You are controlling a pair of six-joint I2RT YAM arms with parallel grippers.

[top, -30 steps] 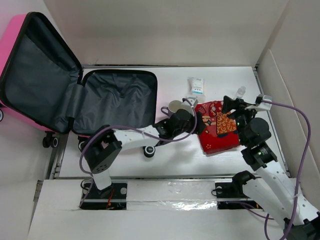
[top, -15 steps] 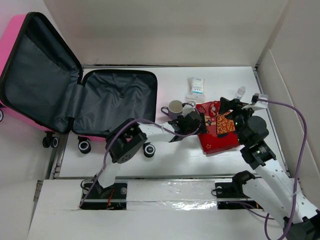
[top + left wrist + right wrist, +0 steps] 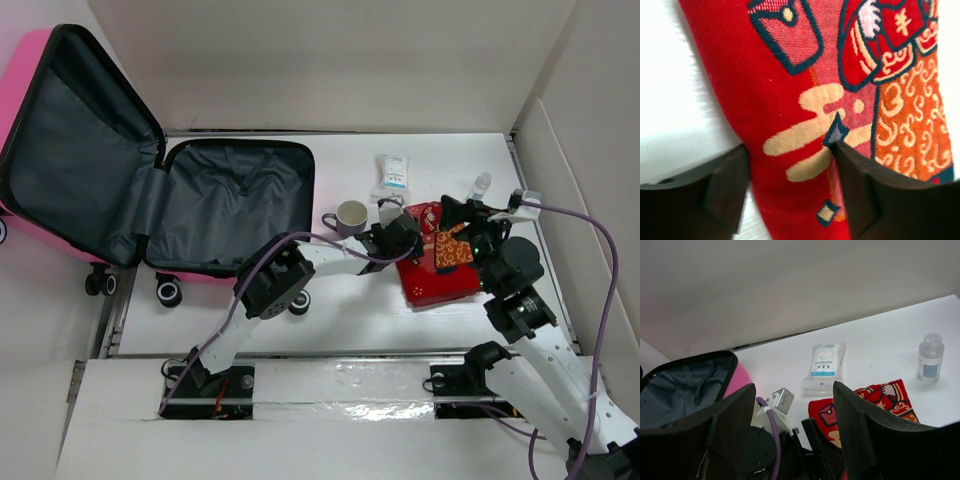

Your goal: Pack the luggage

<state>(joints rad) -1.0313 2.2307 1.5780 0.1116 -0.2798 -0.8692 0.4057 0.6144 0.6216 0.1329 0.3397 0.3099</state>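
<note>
- Built as a pair, left arm (image 3: 335, 262) and right arm (image 3: 545, 360), from white links and bulky black joint housings.
- Strung with purple cables (image 3: 772, 440) looping clear of the shells.
- Fitted with a small silver connector block (image 3: 781, 400) at the left wrist.
- Tipped with dark, matte, faceted jaws.
- Mounted on black base plates (image 3: 205, 392).

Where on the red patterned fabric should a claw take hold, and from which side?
The red patterned fabric lies flat on the table, so come from above and pinch the edge nearest the mug; the left claw straddles that edge, jaws open.
</note>
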